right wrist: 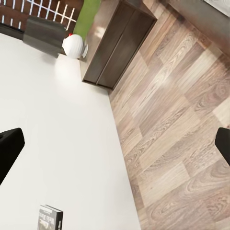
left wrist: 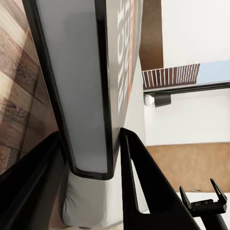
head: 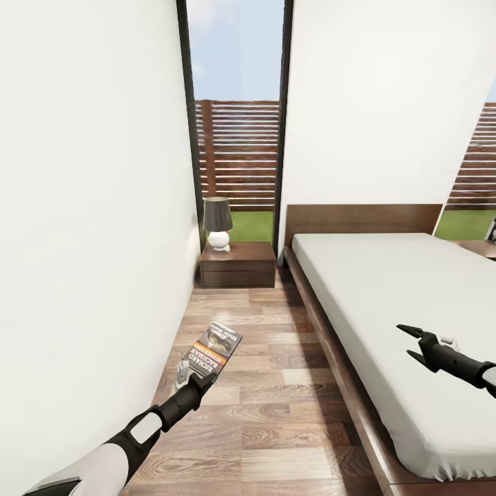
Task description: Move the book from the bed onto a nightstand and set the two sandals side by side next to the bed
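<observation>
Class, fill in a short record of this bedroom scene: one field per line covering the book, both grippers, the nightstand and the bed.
Book: thick hardback with dark cover and orange band, held above the wood-plank floor
Left gripper: shut on the hardback's lower end
Right gripper: open, empty, above the mattress
Nightstand: low dark-brown two-drawer cabinet under the window, a dark-shaded lamp with a white base on top
Bed: light-grey mattress on a dark wooden frame, nothing on the visible part

White walls [head: 89, 207] enclose a brown wood-plank floor [head: 275, 413]. A tall dark-framed window [head: 238, 124] shows sky, slatted fence [head: 238, 155] and grass. A dark-shaded lamp [head: 218, 222] stands below it.
</observation>
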You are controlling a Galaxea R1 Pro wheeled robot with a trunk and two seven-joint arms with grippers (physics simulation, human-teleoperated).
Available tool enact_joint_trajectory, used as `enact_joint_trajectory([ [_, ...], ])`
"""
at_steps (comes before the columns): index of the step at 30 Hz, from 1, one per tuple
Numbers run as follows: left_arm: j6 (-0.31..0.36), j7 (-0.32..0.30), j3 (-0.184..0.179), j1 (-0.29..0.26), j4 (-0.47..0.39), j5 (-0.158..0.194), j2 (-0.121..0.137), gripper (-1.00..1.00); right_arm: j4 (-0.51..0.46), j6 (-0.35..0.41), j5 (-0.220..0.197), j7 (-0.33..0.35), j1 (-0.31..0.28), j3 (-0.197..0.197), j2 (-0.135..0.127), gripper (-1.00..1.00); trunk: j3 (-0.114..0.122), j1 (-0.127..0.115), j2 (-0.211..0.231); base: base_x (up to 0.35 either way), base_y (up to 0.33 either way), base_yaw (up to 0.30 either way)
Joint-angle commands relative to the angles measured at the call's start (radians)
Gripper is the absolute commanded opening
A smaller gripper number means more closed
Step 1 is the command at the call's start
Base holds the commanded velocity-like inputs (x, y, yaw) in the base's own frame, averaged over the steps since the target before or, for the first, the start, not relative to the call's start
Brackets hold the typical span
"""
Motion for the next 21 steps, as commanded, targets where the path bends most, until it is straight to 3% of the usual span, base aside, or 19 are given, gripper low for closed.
enact_joint_trajectory([
  [1,0.01,-0.002,0.008,-0.001,0.0,-0.001,0.0,-1.0,0.003,0.006,-0.011,0.001,-0.001,0.004,-0.001,1.0,-0.001,0.0,-0.001,0.0,0.0,0.0],
  [7,0.011,-0.001,0.008,-0.001,-0.001,-0.002,0.0,-1.0,0.002,0.007,-0.013,0.009,-0.001,0.005,0.011,1.0,-0.001,0.0,-0.001,0.0,0.0,0.0],
  [13,0.012,-0.001,0.01,-0.001,-0.001,-0.004,0.001,-1.0,-0.007,0.007,-0.012,0.052,-0.001,0.014,0.046,1.0,-0.001,0.0,-0.001,0.0,0.0,0.0],
  [16,0.013,-0.001,0.01,-0.001,-0.001,-0.004,0.002,-1.0,-0.01,0.007,-0.001,0.092,-0.001,0.04,0.062,1.0,-0.001,0.0,-0.001,0.0,0.0,0.0],
  [21,0.012,-0.001,0.011,-0.001,-0.001,-0.004,0.002,-1.0,-0.013,0.006,0.034,0.202,-0.001,0.117,0.089,1.0,-0.001,0.0,-0.001,0.0,0.0,0.0],
])
